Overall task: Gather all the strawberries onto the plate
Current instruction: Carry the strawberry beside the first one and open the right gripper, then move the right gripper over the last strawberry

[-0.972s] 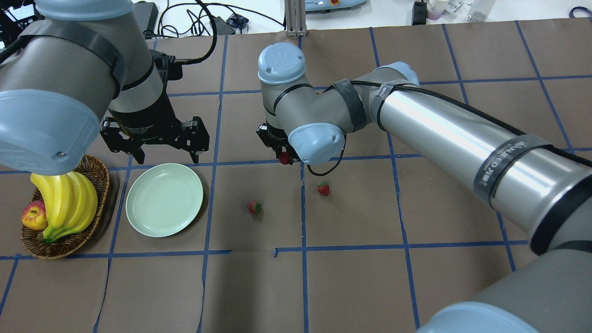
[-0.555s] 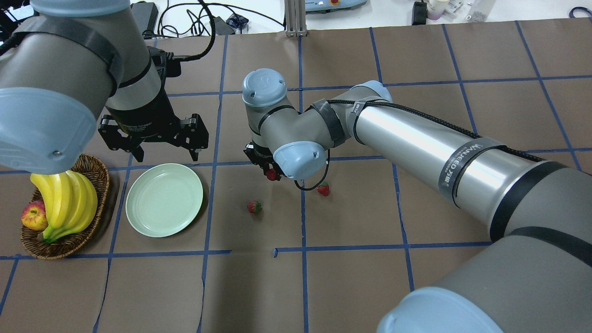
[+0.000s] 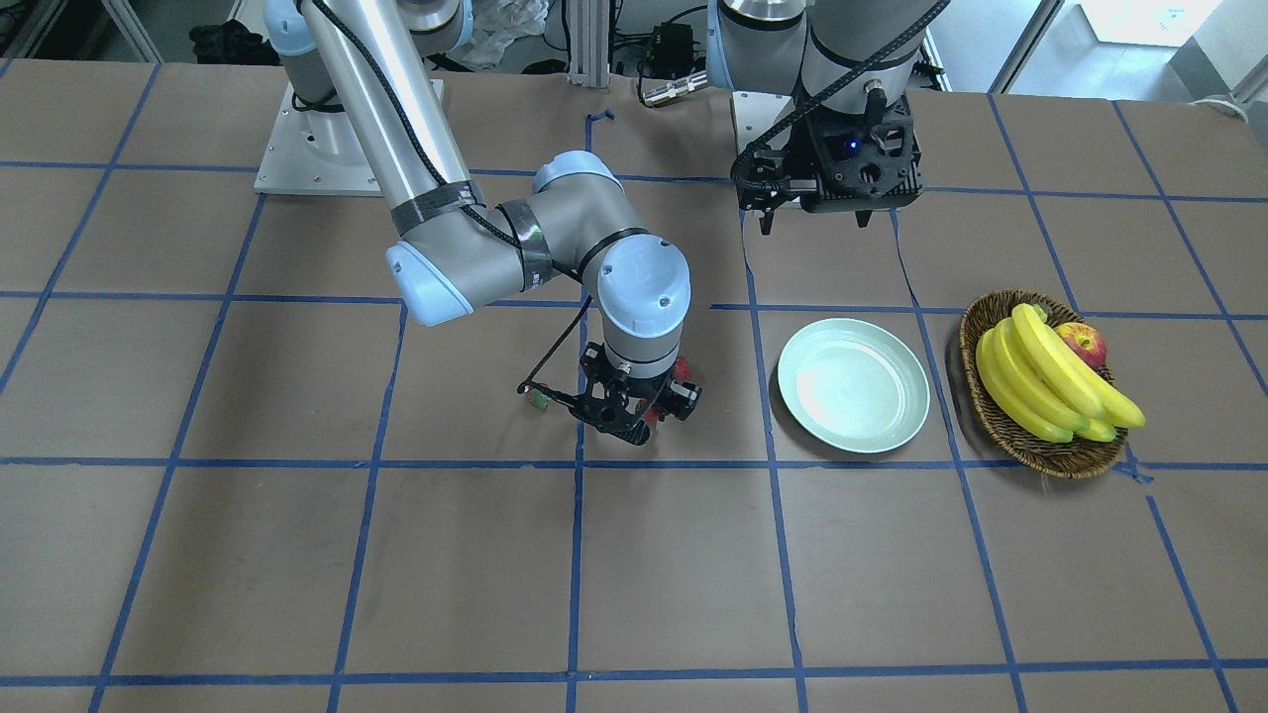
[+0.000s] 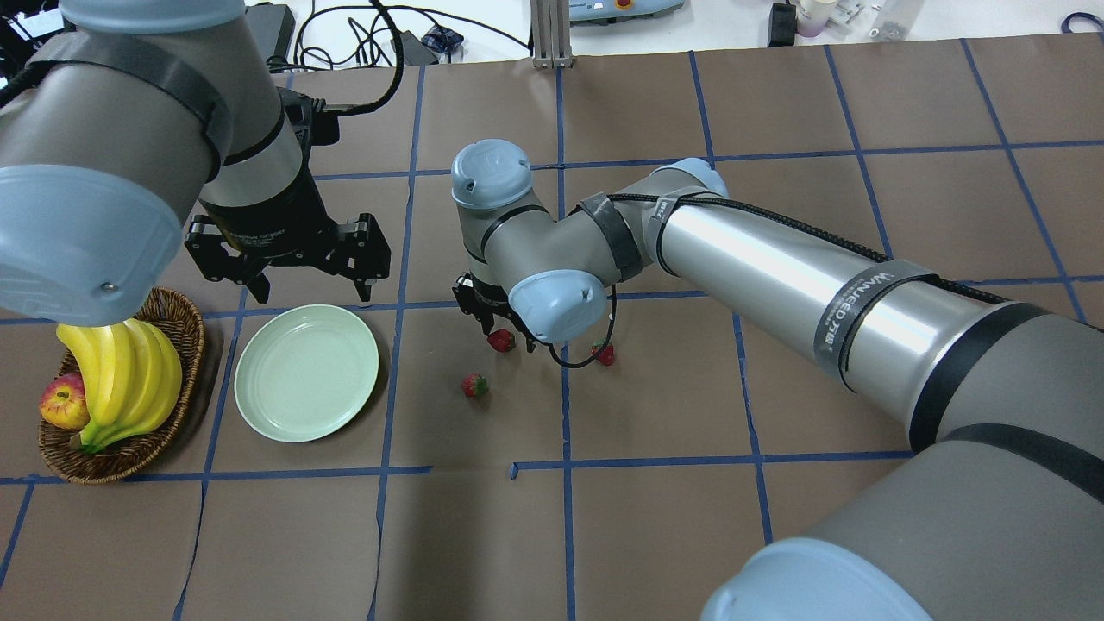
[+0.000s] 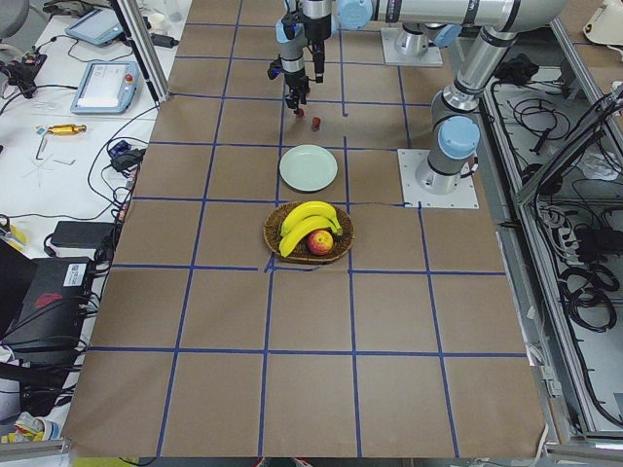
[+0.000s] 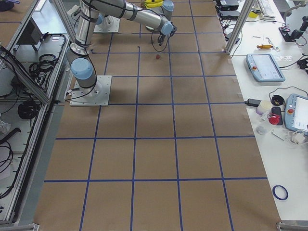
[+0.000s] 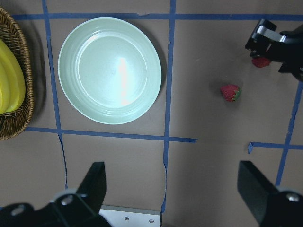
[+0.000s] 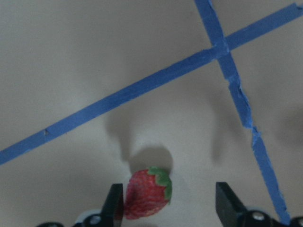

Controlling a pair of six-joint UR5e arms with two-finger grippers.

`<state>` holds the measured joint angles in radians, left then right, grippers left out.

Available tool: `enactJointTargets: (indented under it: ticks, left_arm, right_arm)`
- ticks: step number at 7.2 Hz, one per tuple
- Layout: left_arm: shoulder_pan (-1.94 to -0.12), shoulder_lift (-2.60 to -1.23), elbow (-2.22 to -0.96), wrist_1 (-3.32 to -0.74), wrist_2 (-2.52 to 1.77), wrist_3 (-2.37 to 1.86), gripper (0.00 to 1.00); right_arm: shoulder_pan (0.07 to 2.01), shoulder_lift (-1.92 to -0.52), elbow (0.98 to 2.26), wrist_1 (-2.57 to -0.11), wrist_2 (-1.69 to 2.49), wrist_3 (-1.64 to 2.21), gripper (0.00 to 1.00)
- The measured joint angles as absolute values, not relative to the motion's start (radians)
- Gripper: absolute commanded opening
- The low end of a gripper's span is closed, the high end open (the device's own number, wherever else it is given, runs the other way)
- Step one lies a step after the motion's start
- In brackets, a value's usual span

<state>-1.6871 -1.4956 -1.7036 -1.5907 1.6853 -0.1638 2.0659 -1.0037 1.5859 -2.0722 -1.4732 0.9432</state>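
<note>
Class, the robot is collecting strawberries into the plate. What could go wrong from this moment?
The strawberry sits off-centre, close to one finger of the open right gripper; closing may nudge it away rather than grip it. Another strawberry lies beside that arm's dangling cable, which could sweep it.

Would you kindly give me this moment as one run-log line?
right gripper: open, straddling strawberry | left gripper: open, by plate | plate: empty | other strawberries: two, off plate

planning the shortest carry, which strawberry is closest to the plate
The strawberry lowest in the overhead view, lying alone; the other two strawberries sit farther from the plate.
</note>
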Motion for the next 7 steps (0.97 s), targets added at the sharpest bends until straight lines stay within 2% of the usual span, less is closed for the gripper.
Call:
enactJointTargets:
  ticks: [4,7]
  left_arm:
    - [-1.687,-1.497,-1.708,-1.592,1.691,-0.163,1.0]
    - [-1.69,-1.504,-1.706,-1.591,1.694,-0.163,1.0]
  right_arm:
    - [2.042,-1.136,1.583,-1.929,-1.596,0.841,1.0]
    - [2.006,-1.149,1.645,-1.87,-1.689,0.657,1.0]
